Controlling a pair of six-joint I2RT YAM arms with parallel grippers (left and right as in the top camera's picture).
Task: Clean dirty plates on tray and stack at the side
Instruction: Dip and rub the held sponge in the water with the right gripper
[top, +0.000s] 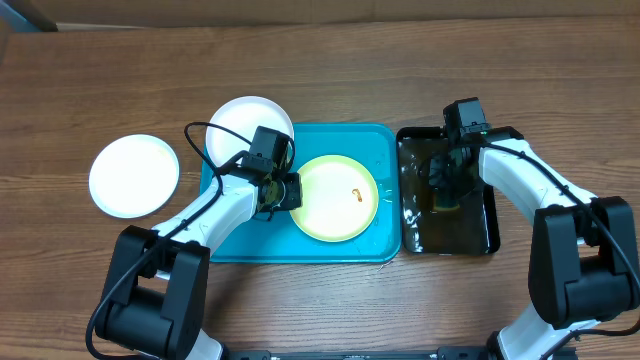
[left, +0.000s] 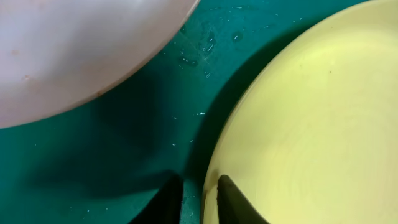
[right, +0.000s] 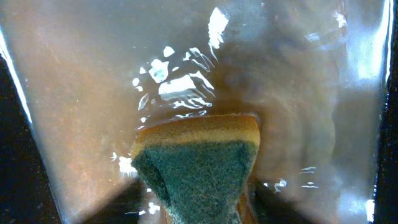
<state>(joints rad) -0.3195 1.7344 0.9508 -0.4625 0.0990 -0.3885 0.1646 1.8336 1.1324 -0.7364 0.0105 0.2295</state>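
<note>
Orange-smeared yellow-green plate (top: 335, 205) is seated in turquoise tray (top: 385, 145) — its 9 o'clock rim is straddled by left claw (top: 288, 190), grip cannot be told; sponge (right: 199, 168) is between right claw's opening fingers in black tray (top: 420, 240).

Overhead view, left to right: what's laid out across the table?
round white plate on the bare wood → second round white plate, over the far-left corner of the turquoise plastic tray → round pale yellow-green plate with an orange smear → narrow black rectangular tray
</note>
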